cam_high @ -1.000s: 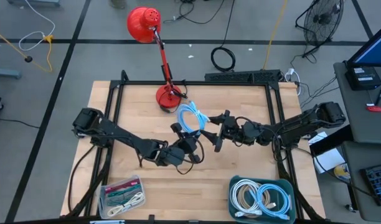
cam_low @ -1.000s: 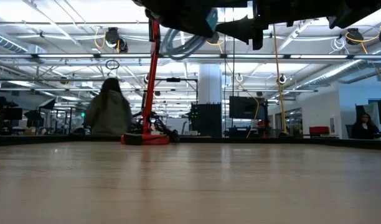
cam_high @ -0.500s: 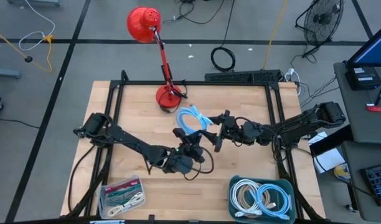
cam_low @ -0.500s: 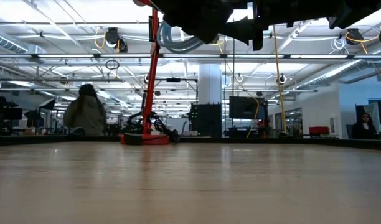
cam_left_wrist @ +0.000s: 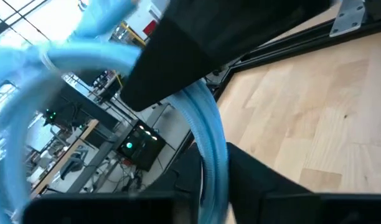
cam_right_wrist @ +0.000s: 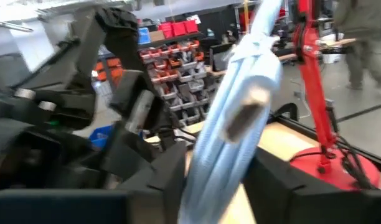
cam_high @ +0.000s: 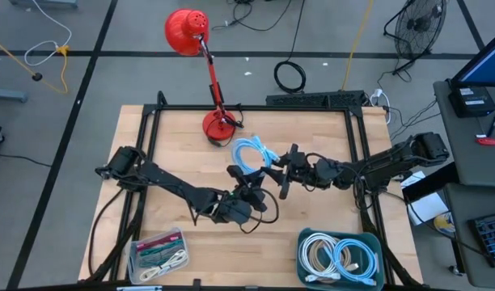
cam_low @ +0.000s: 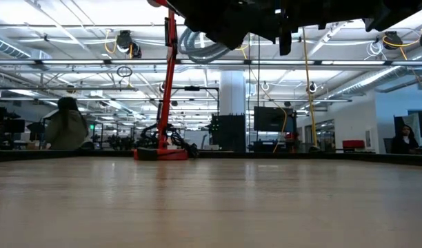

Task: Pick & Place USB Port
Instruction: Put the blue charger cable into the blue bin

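A light-blue coiled USB cable [cam_high: 250, 152] hangs in the air over the middle of the table, held between both grippers. My left gripper [cam_high: 241, 179] reaches up to it from the near left. My right gripper [cam_high: 273, 174] comes in level from the right. In the left wrist view several strands of the cable [cam_left_wrist: 209, 143] run between that gripper's fingers. In the right wrist view the bundled coil [cam_right_wrist: 240, 106] stands between that gripper's fingers. The low view shows the cable [cam_low: 197, 45] high above the tabletop. My left gripper pinches several strands of the coil [cam_left_wrist: 210, 177] between its two fingers, coming from the table's near left side, almost level. The coil is lifted clear of the table. My right gripper has the bundled strands of the coil's right side [cam_right_wrist: 206, 165] between its two fingers, reaching in level from the table's right. The bundle rises tilted beyond the fingers, clear of the table.
A red desk lamp stands with its base [cam_high: 217, 127] at the far middle of the table. A teal bin [cam_high: 375, 242] with coiled cables sits near right, and a clear box [cam_high: 158, 255] of cables near left. Black frame rails [cam_high: 150, 137] edge the table.
My left gripper has gone a little toward the table's right and near side and rolled, carrying the cable closer to my right gripper. My right gripper has kept its place, and its fingers have drawn in around the coil.
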